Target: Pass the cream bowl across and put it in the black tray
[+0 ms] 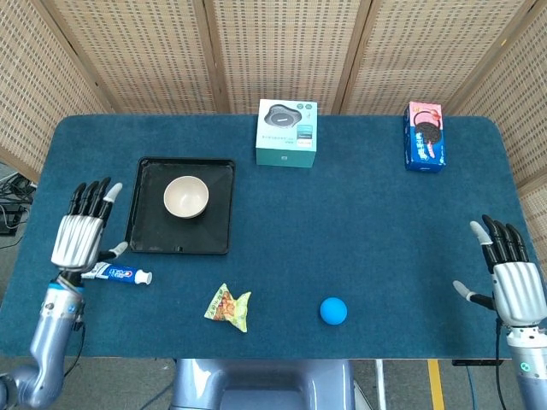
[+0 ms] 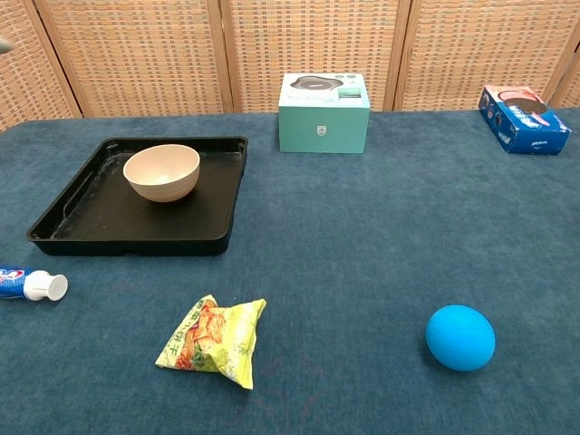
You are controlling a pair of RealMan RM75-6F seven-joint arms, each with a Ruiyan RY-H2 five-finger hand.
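Cream bowl (image 1: 186, 197) sits upright inside the black tray (image 1: 143, 239), both hands empty.

The bowl rests in the tray's far half on the blue counter (image 1: 359, 231). The left hand (image 1: 79, 235) hovers just left of the tray, fingers (image 1: 89, 196) released and spread, above a toothpaste tube (image 1: 118, 274). The right hand (image 1: 510, 278) is at the counter's right edge, fingers spread, holding nothing. A snack packet (image 1: 228, 306) and blue ball (image 1: 333, 311) lie near the front.
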